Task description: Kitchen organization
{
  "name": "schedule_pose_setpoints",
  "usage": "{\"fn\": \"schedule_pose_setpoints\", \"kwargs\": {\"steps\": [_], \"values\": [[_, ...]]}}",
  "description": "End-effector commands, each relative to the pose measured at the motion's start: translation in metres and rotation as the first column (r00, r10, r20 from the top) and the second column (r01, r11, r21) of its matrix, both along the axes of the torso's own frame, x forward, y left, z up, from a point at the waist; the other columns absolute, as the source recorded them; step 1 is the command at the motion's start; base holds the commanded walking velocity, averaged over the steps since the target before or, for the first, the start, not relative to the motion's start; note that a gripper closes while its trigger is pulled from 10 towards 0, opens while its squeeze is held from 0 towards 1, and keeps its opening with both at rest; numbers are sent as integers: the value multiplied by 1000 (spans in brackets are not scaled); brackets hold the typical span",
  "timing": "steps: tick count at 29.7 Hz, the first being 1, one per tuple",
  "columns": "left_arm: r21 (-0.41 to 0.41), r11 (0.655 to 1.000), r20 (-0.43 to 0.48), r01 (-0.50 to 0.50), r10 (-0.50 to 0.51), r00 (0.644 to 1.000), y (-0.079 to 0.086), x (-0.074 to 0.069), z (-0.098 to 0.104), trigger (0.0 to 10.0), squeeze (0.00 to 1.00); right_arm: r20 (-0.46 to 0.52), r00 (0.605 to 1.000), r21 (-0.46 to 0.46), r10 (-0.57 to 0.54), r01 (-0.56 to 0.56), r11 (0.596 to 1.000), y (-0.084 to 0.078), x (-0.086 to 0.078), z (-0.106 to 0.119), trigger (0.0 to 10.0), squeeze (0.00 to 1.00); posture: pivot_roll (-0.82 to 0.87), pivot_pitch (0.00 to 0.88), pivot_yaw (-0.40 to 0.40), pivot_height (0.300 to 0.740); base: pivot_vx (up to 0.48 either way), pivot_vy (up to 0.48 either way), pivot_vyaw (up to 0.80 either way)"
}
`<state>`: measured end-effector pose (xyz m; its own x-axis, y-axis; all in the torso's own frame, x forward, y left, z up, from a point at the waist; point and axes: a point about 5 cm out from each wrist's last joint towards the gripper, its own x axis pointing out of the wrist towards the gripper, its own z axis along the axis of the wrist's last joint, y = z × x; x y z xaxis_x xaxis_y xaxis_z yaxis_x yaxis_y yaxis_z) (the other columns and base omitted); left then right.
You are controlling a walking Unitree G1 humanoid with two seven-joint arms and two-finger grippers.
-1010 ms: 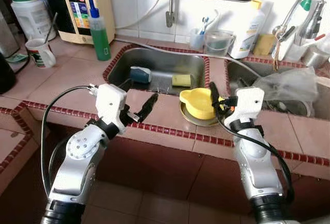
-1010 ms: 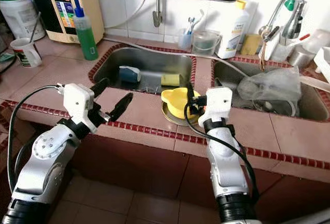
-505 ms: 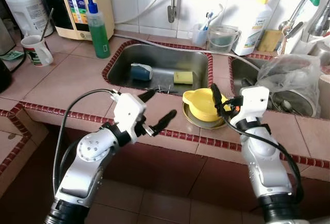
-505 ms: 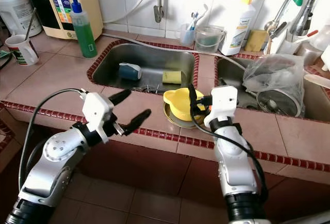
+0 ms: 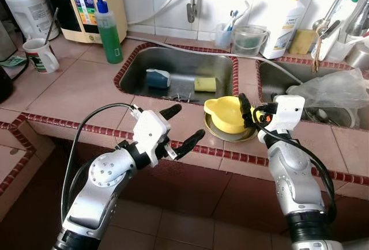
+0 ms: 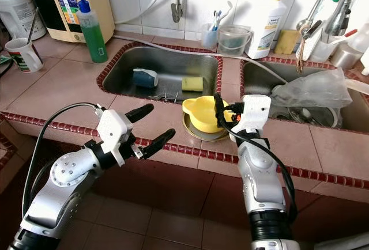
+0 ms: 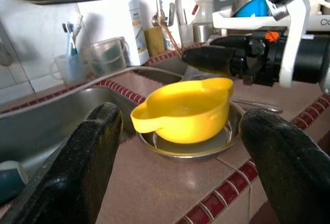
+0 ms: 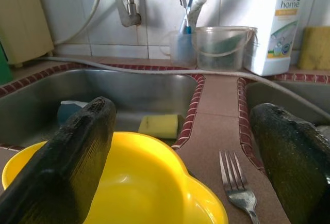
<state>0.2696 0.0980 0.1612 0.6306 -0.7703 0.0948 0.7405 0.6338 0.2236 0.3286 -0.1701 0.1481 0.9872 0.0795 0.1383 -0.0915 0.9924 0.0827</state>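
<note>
Two grippers are at work on my screens. From the head views I see the yellow bowl (image 5: 229,114) near the middle of the frame, sitting in a shallow metal dish (image 6: 202,132) on the tiled counter (image 5: 75,91) in front of the sink (image 5: 179,74). My right wrist view adds a fork (image 8: 237,185) lying on the tiles just beside the bowl, at the lower right of that frame. My left wrist view shows the bowl's spout pointing toward the sink. The right gripper (image 5: 247,112) is wide open and empty, its tips at the bowl's right rim. The left gripper (image 6: 151,127) is also spread wide, holding nothing, left of the bowl and apart from it.
</note>
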Motion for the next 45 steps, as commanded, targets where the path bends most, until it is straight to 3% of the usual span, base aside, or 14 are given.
{"fn": "schedule_pose_setpoints", "kwargs": {"steps": [1,13,29,38,45], "values": [[24,999,19,34,-35,999,-5,-4,3,10000,0,-10,1000,23,-4,5,1000,1,2,1,10000,0,-76,70,-22,740,0,0,0],[10,998,21,62,-62,998,-9,-10,7,10000,0,-80,997,57,22,-18,998,16,-18,-20,10000,0,-77,74,-25,740,0,0,0],[12,997,20,78,-78,997,-11,-12,8,10000,0,-65,997,69,37,-33,997,20,-27,-19,10000,0,-75,64,-28,740,0,0,0],[15,996,20,89,-89,996,-12,-12,8,10000,0,-42,999,155,25,-18,988,20,-34,-19,10000,0,-80,56,-24,740,0,0,0],[19,995,20,103,-103,994,-13,-12,8,10000,0,55,998,251,35,-48,967,19,-38,-5,10000,0,-84,54,-12,740,0,0,0]]}}
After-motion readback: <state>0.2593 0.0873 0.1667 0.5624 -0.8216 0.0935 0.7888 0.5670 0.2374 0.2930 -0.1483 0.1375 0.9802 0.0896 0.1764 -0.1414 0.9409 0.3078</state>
